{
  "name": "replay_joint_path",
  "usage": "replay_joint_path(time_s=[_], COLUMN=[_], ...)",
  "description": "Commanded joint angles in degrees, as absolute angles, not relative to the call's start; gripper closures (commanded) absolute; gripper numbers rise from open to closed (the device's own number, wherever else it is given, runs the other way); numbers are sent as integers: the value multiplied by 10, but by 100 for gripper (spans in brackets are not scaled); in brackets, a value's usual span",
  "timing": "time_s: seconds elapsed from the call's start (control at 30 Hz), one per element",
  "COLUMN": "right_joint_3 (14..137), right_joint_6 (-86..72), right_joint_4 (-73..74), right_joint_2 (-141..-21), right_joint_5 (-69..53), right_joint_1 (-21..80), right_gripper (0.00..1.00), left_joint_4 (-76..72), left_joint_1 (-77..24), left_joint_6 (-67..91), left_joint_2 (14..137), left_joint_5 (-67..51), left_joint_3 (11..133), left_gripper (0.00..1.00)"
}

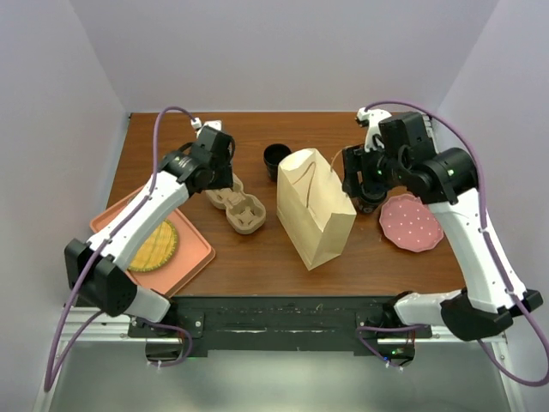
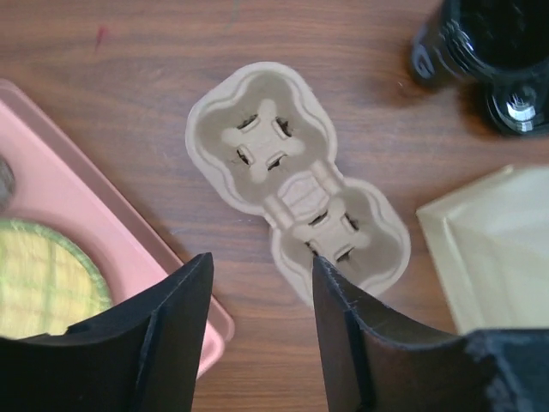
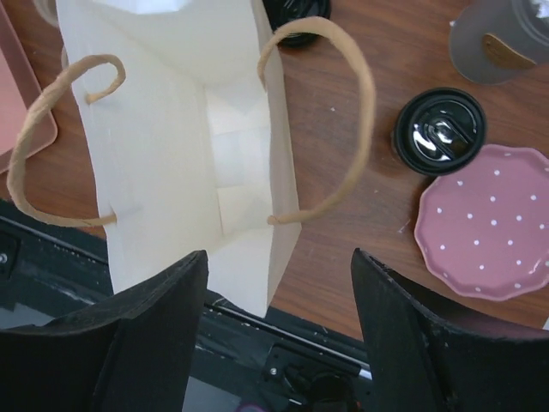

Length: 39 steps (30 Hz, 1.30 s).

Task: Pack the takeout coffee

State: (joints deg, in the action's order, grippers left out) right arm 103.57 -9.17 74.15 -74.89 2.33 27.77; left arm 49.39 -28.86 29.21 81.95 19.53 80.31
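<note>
With jaws apart, right gripper [image 3: 279, 257] hovers over paper bag [image 3: 171, 129]; takeout coffee [image 3: 440, 133] sits on surface [image 3: 386, 206] beside pink plate [image 3: 485, 223]; left gripper [image 2: 262, 266] jaws apart above cup carrier [image 2: 214, 112].

The top view looks down from above and behind the arms over the whole surface [image 1: 257, 257]. The left wrist view looks straight down past the left tool [image 2: 260, 266], close above the cup carrier [image 2: 292, 197]. The right wrist view looks past the right tool [image 3: 276, 255] into the paper bag [image 3: 197, 146]. All three share the bag.
</note>
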Motion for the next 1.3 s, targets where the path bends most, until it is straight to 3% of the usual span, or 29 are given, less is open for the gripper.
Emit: replay_joint_path(time_s=[0.0, 0.17, 0.37, 0.73, 1.27], right_joint_3=[1050, 1063, 1042, 976, 947], right_joint_6=[-134, -148, -166, -135, -137], right_joint_4=[754, 756, 741, 708, 715], right_joint_2=[-711, -679, -651, -618, -580], right_joint_5=[101, 120, 105, 113, 146], right_joint_1=[279, 280, 280, 280, 280], right_gripper=[28, 28, 29, 30, 32], left_joint_4=[526, 547, 571, 647, 651], left_joint_1=[-284, -285, -294, -294, -295], left_joint_6=[437, 628, 701, 695, 720], left_joint_2=[841, 856, 914, 1056, 1094], left_joint_5=[258, 222, 223, 259, 240], left_joint_3=[860, 854, 865, 994, 952], left_gripper=[47, 48, 50, 51, 51])
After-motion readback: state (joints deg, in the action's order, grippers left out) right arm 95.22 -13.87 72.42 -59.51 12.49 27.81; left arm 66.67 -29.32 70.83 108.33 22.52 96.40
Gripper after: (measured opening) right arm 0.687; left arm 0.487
